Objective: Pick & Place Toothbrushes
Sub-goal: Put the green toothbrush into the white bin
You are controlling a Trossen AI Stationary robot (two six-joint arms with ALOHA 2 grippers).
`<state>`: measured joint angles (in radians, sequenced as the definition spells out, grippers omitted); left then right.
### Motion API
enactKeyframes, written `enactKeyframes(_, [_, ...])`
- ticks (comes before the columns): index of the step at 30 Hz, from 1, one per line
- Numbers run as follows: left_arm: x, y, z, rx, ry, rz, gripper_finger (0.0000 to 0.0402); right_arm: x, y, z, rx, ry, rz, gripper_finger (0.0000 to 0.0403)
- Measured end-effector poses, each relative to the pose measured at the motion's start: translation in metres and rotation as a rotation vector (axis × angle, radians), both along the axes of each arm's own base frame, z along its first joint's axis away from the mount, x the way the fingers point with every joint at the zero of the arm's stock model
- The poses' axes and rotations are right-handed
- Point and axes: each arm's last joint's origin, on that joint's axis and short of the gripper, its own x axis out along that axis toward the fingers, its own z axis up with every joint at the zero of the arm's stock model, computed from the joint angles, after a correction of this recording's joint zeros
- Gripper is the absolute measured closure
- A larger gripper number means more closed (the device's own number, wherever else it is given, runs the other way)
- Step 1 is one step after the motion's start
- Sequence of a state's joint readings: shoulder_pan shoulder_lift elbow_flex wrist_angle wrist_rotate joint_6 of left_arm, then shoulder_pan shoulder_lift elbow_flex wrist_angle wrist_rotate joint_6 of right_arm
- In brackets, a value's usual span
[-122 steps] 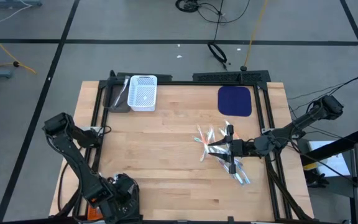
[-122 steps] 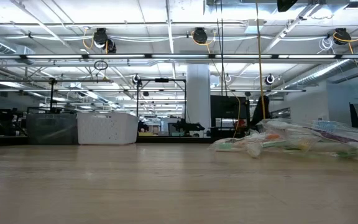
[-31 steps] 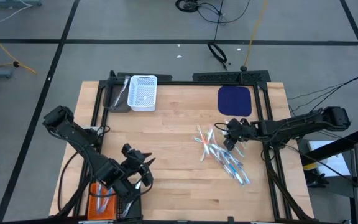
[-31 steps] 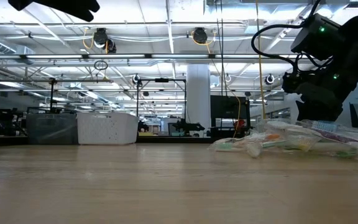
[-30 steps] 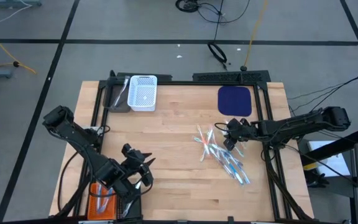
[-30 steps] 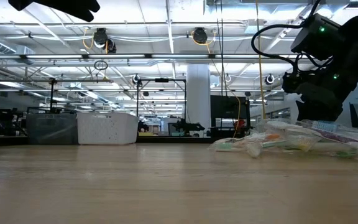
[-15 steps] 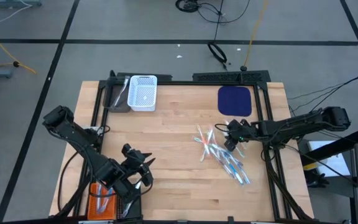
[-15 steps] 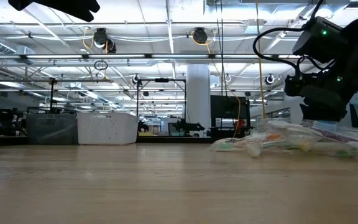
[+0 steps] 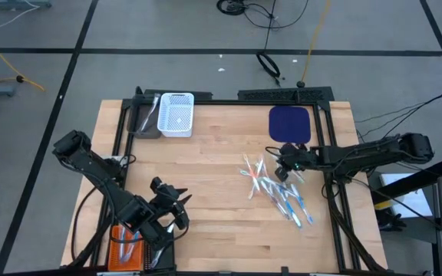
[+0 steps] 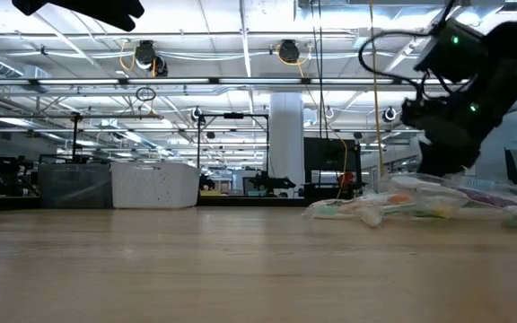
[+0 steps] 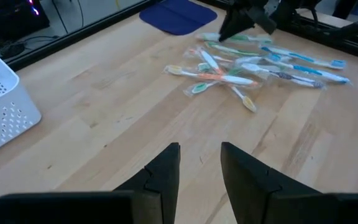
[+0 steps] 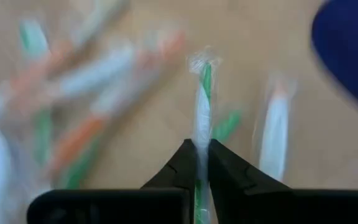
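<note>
The thin plastic toothbrushes (image 9: 275, 192), wrapped in clear film with blue, white, green and orange handles, lie in a loose scatter on the right half of the pale wooden counter (image 9: 206, 222), fanning from near the middle toward the right edge. In the left wrist view the same pile (image 11: 253, 62) spreads flat on the wood, some crossing one another.

One green-and-white wrapped toothbrush (image 12: 202, 106) sits pinched between the right gripper's (image 12: 197, 155) fingers, which are clenched on its handle; the rest of the pile blurs behind it. From above, the right gripper (image 9: 286, 162) is at the upper edge of the scatter, just below the dark blue square mat (image 9: 290, 123), its arm reaching in from the right side. At counter level the right gripper (image 10: 442, 152) hangs just over the heap of toothbrushes (image 10: 393, 208).

The left gripper (image 9: 167, 205) waits near the front left of the counter, well apart from the pile, its fingers (image 11: 166, 174) spread with a gap and nothing between them.

At the far left corner stands a white perforated plastic basket (image 9: 177, 115), with a grey bin (image 9: 145, 116) touching its left side. An orange box (image 9: 126, 244) sits by the front left edge.
</note>
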<state>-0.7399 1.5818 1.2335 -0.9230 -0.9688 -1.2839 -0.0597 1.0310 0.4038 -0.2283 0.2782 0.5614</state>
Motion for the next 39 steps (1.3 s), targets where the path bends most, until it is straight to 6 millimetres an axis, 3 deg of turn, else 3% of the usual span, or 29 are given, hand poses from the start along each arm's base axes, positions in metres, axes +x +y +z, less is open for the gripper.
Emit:
enactKeyframes(6, [0.0,0.0,0.0,0.001,-0.001,0.002,0.0284,0.019,0.008,0.03,-0.078,-0.293,0.099,0.0387])
enactKeyframes(16, [0.01,0.007,0.001,-0.006,-0.021,0.021,0.0284,0.033,0.053,0.081,-0.267,-0.8,0.42,0.0387])
enactKeyframes(32, [0.066,0.016,0.033,0.112,-0.214,-0.171,0.0284,0.028,0.094,0.105,-0.427,-1.114,0.608,0.0387])
enactKeyframes(39, [0.095,0.025,0.043,0.109,-0.306,-0.412,0.0284,0.028,0.103,0.108,-0.453,-1.187,0.626,0.0387])
